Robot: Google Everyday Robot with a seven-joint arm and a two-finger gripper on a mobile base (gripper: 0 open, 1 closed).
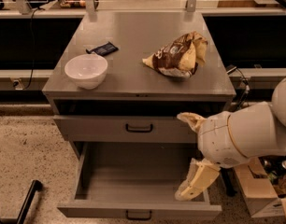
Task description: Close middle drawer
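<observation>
The pincer [179, 157] hangs low at right, gaping wide.

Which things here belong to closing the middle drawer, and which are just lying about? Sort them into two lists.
For the job:
- middle drawer, pulled out open
- gripper, low at the drawer's right side wall

Lying about:
- white bowl, on the cabinet top
- snack bag, on the cabinet top
- dark packet, behind the bowl
- cardboard box, on the floor at right
</observation>
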